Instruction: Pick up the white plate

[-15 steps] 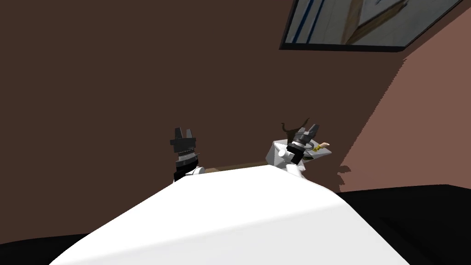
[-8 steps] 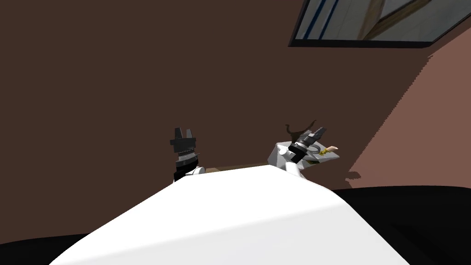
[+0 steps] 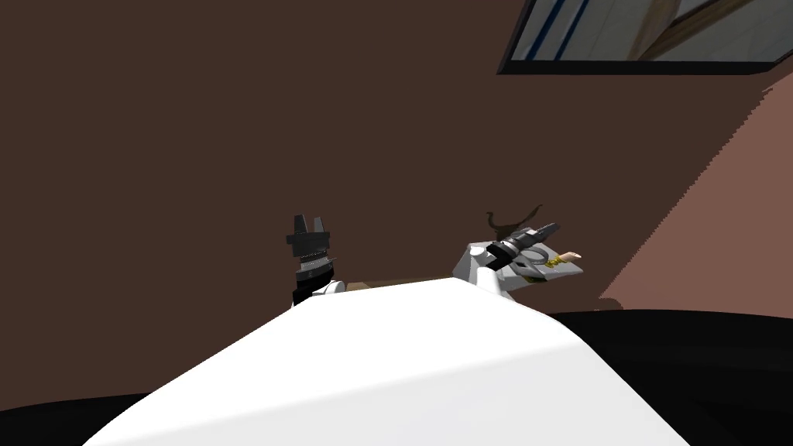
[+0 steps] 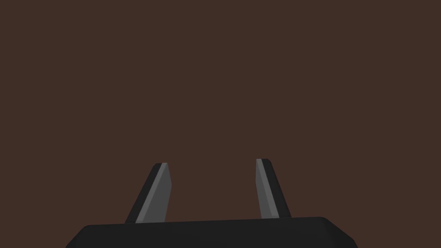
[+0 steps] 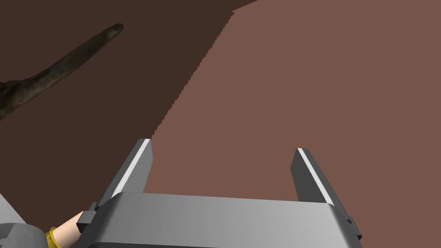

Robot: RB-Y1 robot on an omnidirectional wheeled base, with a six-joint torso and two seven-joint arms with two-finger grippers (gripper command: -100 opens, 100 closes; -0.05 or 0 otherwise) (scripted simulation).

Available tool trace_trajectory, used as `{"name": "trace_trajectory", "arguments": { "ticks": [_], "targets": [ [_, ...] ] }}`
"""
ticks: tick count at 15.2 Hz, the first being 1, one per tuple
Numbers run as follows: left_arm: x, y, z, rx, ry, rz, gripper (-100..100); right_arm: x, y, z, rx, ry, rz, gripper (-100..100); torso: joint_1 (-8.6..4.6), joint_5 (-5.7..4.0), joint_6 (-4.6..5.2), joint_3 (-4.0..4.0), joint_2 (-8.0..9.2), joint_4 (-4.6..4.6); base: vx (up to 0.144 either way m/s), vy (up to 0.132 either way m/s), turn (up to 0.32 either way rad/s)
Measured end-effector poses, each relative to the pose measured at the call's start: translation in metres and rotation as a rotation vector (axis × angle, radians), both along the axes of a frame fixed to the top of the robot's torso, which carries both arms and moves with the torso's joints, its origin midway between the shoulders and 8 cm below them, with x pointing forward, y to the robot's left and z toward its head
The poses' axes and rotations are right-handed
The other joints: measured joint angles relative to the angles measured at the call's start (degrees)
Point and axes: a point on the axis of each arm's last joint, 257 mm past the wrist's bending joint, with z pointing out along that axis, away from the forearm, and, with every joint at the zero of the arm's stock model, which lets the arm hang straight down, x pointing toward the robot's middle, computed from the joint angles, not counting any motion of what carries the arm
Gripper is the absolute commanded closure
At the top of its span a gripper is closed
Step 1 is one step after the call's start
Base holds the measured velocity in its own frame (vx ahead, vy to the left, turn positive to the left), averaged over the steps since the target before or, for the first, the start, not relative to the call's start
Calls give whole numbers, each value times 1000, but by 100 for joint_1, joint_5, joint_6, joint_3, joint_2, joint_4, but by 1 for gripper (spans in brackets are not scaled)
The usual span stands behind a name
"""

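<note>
A dark brown wall (image 3: 232, 116) spans the far side. Its right section (image 3: 736, 217) is lit reddish-brown. A dark-framed window (image 3: 658, 31) sits far right.

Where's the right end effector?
Head view, robot's right: the right end effector hovers open at the small grey table's far edge, pointing past it at the wall.

Matt wall (image 3: 232, 116), rough branch (image 5: 56, 71)

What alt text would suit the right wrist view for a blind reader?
The right gripper stands open, empty, before a brown wall, half in shadow. A dark twig and a peach handle show beside it.
</note>
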Motion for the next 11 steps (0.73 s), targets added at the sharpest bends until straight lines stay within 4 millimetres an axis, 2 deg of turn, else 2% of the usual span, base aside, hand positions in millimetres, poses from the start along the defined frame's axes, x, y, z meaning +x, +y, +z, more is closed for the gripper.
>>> {"name": "trace_trajectory", "arguments": {
  "ticks": [9,11],
  "targets": [
    [0,0,0,0,0,0,0,-13,-20,-44,152,-30,-126,-100,-2,0,1,5,9,2,8,-16,13],
    [0,0,0,0,0,0,0,-13,-24,-60,206,-42,-158,-100,-7,-2,0,5,9,2,-1,-40,-1]
  ]
}}
